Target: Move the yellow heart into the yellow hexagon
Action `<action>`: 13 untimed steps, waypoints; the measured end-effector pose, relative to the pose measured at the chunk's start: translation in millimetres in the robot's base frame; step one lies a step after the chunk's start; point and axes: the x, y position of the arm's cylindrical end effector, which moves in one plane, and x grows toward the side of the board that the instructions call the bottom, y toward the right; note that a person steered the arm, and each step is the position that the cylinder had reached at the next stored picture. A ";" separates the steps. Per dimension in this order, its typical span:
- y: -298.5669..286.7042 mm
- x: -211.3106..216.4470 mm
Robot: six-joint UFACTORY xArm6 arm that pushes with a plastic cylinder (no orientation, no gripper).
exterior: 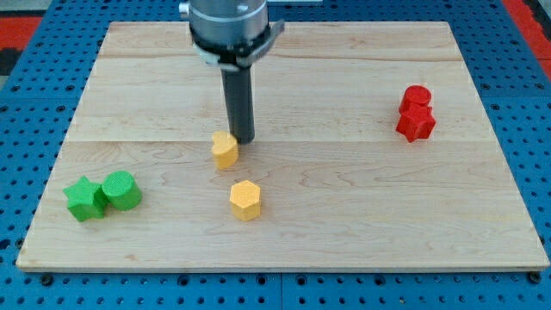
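Wooden board [362,215]: my tip [244,139] touching yellow heart [225,150]; yellow hexagon [245,200] near; no fingers.

No text, labels, numbers or signs can be read anywhere.

My tip [243,139] sits just at the upper right of the yellow heart [225,150], mid-board. The yellow hexagon [245,200] lies near, below it. A green star [84,199] touches a green cylinder [121,190] near the bottom-left corner. A red cylinder [416,96] and red star [417,124] touch near the right edge.
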 end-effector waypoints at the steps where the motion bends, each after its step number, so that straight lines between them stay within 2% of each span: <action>1: -42.2 -14.2; 2: -56.0 -35.5; 4: -49.2 17.7; 5: -46.7 31.2; 6: -65.2 23.8; 7: -78.8 54.2; 8: -71.5 97.9; 9: -46.1 100.1; 10: -9.7 83.5; 11: -26.3 80.6; 12: -32.7 32.5; 13: 5.0 -22.3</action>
